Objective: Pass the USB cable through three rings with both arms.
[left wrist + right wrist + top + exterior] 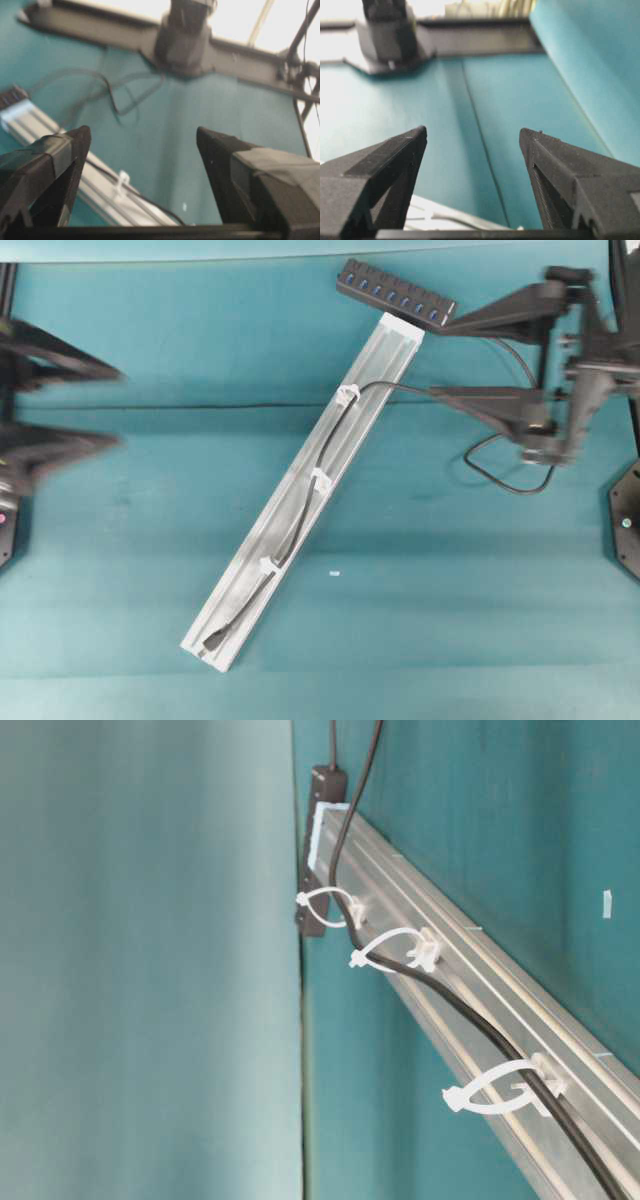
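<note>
left gripper (142, 145) fingers spread, right gripper (472, 137) likewise

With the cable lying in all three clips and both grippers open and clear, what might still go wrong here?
1. The USB cable looks threaded through the three rings, but its plug end lies only a little past the last one, so a tug could slip it back out.
2. Its slack loop lies under the right gripper and could snag.

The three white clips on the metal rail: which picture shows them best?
The table-level view: the three rings appear large, each looping around the USB cable. The overhead view shows all three along the rail, but tiny. The left wrist view shows one, blurred; the right wrist view shows only a blurred pale strip.
</note>
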